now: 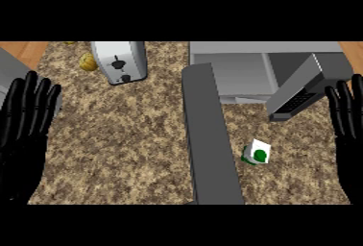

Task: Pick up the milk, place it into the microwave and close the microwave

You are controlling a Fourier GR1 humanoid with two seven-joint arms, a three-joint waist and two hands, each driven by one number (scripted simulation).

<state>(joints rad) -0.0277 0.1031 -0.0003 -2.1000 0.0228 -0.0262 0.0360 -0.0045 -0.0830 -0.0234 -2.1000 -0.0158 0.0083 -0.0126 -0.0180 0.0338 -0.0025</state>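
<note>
Nothing is being held yet, so the pick-up step is only beginning. The milk (256, 153), a small white carton with a green mark, is standing on the speckled counter (120, 144) toward its front right part, just right of the microwave door (209, 139), which is swinging wide open and stretching from the microwave (262, 72) at the counter's back edge almost to the front edge. The right hand (347, 125) is showing at the right edge of the view with its fingers straight and pointing up, gripping nothing and sitting apart from the carton. The left hand (28, 125) is resting open at the left edge, also empty. A silver toaster (120, 61) is standing near the back left of the counter with a yellowish item (88, 61) beside it (too small to identify). Judging from this layout, the next move is calling for the right hand to be coming inward and down to the carton and curling around it, then lifting it toward the back edge into the open cavity, avoiding the door panel on the way, before the door is pushed closed.
</note>
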